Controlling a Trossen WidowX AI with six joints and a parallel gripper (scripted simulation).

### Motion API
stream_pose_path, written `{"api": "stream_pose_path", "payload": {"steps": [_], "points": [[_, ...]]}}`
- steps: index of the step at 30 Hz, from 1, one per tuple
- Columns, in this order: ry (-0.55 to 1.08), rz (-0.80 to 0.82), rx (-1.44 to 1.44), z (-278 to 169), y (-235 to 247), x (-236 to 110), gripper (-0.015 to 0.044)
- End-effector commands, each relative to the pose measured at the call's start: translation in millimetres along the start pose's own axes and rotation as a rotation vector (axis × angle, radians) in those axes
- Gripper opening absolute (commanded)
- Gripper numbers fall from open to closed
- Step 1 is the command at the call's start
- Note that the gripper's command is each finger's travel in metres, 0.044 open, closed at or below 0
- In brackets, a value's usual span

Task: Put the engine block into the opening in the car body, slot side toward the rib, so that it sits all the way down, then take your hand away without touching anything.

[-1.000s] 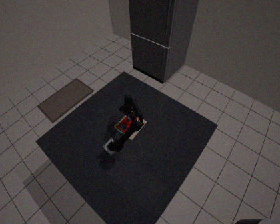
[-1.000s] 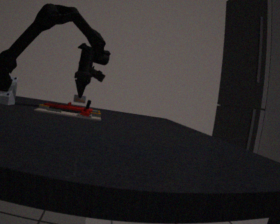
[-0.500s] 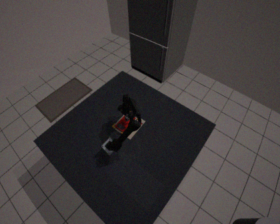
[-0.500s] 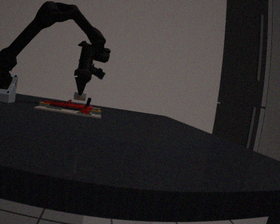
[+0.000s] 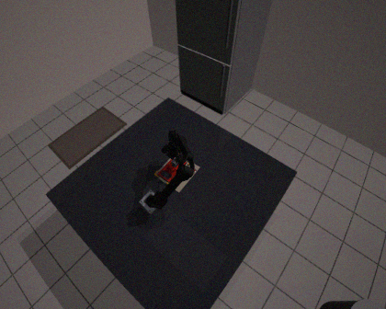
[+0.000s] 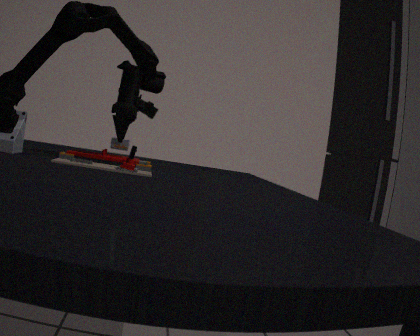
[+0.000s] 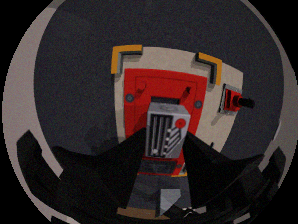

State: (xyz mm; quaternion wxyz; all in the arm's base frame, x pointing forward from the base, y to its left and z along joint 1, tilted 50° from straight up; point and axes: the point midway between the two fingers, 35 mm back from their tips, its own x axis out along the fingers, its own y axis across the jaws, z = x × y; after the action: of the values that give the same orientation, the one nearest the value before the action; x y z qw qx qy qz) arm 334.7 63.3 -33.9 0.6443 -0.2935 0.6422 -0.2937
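My gripper [image 6: 120, 137] [image 7: 165, 133] is shut on the engine block [image 6: 119, 144] [image 7: 166, 131], a small grey block with ribbed grooves and a red spot on its face. It holds the block a little above the red car body [image 6: 93, 155] [image 7: 143, 92] [image 5: 165, 172]. The car body lies flat on a pale baseplate [image 6: 136, 172] [image 7: 212, 119] [image 5: 186, 182] with orange corner marks. In the wrist view the block hangs over the lower middle of the red body and hides the opening under it. A small black and red part [image 7: 234, 102] [image 6: 132, 151] stands at the plate's right side.
The arm's base [image 6: 6, 137] [image 5: 149, 202] stands at the left of the dark table [image 6: 211, 220] [image 5: 244, 184]. A tall dark fridge [image 5: 208, 51] [image 6: 366, 100] stands behind the table. A brown mat [image 5: 85, 135] lies on the tiled floor.
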Motion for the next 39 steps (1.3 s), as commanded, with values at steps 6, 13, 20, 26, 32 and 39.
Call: {"api": "stream_pose_path", "payload": {"steps": [6, 13, 20, 26, 32, 39], "points": [[0.003, 0.005, -0.018, -0.7, 0.7, 0.2, 0.0159], [0.003, 0.005, -0.014, -0.7, 0.7, 0.2, 0.0159], [0.003, 0.005, 0.039, -1.2, 1.2, 1.7, 0.0159], [0.003, 0.005, 0.001, -1.2, 1.1, 3.0, 0.0159], [0.003, 0.005, -0.009, -1.1, 0.9, 4.3, 0.0159], [0.003, 0.005, -0.002, -1.1, 0.9, 5.8, 0.0159]]}}
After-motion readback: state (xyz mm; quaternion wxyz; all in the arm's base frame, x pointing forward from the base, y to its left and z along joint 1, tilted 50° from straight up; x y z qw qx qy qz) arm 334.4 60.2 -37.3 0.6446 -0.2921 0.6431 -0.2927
